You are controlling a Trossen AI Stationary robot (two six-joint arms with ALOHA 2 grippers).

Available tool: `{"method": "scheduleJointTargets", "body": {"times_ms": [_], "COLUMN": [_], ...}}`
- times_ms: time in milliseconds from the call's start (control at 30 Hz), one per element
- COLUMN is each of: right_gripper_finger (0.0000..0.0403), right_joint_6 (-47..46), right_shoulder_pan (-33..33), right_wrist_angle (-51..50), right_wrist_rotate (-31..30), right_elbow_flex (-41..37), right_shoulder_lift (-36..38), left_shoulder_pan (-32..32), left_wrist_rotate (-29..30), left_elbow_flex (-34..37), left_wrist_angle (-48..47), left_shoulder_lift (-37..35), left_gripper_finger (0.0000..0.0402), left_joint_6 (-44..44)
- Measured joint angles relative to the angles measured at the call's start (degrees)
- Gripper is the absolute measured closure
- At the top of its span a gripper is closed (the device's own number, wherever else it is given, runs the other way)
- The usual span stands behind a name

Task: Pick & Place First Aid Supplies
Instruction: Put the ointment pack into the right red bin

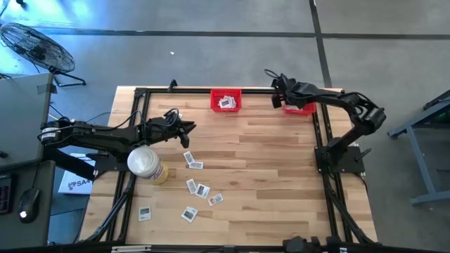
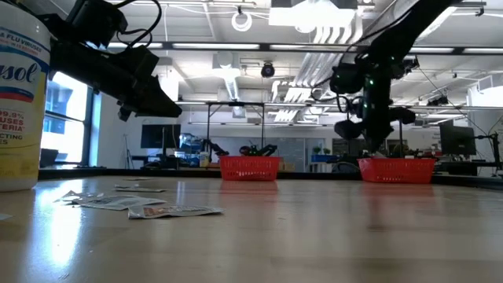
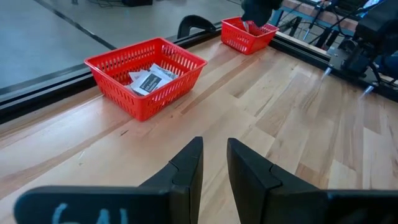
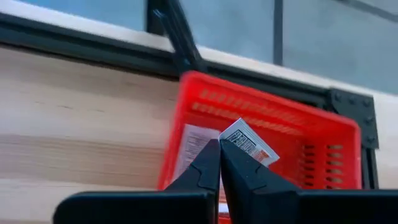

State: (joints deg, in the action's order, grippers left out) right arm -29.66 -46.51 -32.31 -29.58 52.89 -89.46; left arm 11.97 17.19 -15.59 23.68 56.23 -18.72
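Several small white packets with dark printed centres lie flat on the table at the near left (image 1: 197, 188), also in the low view (image 2: 130, 206). A red bin (image 1: 226, 100) at the far middle holds packets (image 3: 149, 78). My right gripper (image 4: 219, 152) is shut on one packet (image 4: 250, 143) above a second red bin (image 4: 311, 146) at the far right (image 1: 301, 108). Another packet (image 4: 194, 142) lies in that bin. My left gripper (image 3: 214, 163) hangs above the table's left part (image 1: 186, 128), its fingers a narrow gap apart and empty. My right gripper pinches one end of the packet (image 4: 233, 142) between its two fingertips. The rest of the packet sticks out past the fingertips. The fingers point down over the far-right bin, and the packet is lifted clear above the bin's inside.
A large white cylinder with a yellowish base (image 1: 145, 163) stands at the table's left, beside my left arm and near the loose packets. A dark metal frame (image 1: 140, 95) runs round the table's edges. Bare wood (image 1: 281, 176) lies in the middle and right.
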Motion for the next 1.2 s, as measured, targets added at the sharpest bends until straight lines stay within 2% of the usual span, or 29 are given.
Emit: {"method": "scheduleJointTargets", "body": {"times_ms": [200, 433, 567, 700, 833, 967, 1067, 1200], "right_gripper_finger": [0.0364, 0.0279, 0.0247, 0.0236, 0.0239, 0.0248, 0.0254, 0.0258], "right_joint_6": [4.69, 12.02, 14.79, 16.07, 16.22, 17.35, 19.1, 21.21], "right_shoulder_pan": [-2.86, -2.13, 2.11, 10.28, 20.77, 30.55, 35.86, 39.85], "right_wrist_angle": [-0.19, -3.89, -2.79, 1.2, 11.46, 28.86, 44.36, 58.92], "right_wrist_rotate": [5.07, 0.89, 4.63, 5.07, 5.4, 8.39, 10.97, 11.87], "right_elbow_flex": [-2.18, 2.3, 3.76, 2.31, -1.0, -6.66, -12.01, -17.6], "right_shoulder_lift": [0.0, 1.39, 5.05, 10.08, 13.89, 15.0, 14.29, 13.4], "left_shoulder_pan": [0.0, 0.01, 0.03, 1.2, 4.63, 8.72, 13.74, 19.69], "left_wrist_rotate": [0.0, -0.09, -1.36, 0.41, 4.75, 8.52, 6.83, 5.23], "left_elbow_flex": [0.0, 0.0, -1.78, -6.99, -10.8, -11.19, -11.19, -11.19], "left_wrist_angle": [0.02, 0.22, -0.63, -11.54, -16.92, -17.8, -20.73, -21.24], "left_shoulder_lift": [0.0, 0.0, -0.01, 0.21, 2.05, 4.91, 7.1, 11.79], "left_gripper_finger": [0.0331, 0.0331, 0.0331, 0.0331, 0.0331, 0.0331, 0.0331, 0.0329], "left_joint_6": [0.0, 0.26, 1.13, -0.19, -1.03, -2.31, -9.68, -12.74]}}
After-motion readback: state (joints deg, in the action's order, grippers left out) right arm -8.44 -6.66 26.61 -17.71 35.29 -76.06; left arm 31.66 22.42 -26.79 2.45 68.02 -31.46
